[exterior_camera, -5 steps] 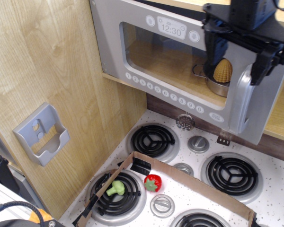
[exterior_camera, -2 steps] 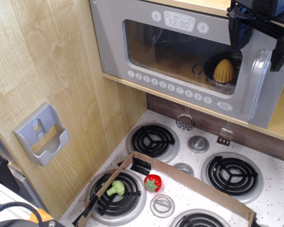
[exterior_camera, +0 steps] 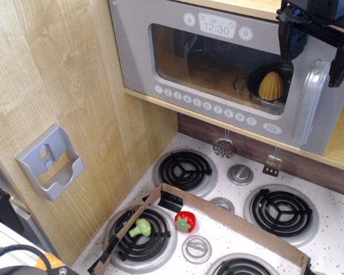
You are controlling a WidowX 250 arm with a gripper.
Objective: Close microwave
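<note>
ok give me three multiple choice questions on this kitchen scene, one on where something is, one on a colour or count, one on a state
1. Where is the yellow corn-like toy?
A. on a burner
B. in a pot behind the microwave window
C. in the wall holder

2. What colour is the toy beside the green broccoli?
A. red
B. blue
C. white

3. How is the tool placed?
A. down over the stove
B. at the microwave's handle, upper right
C. inside the cardboard box

Answers: 1 B, it shows through the door glass; 2 A, the red toy lies on the stove top; 3 B, its dark fingers straddle the handle top.
</note>
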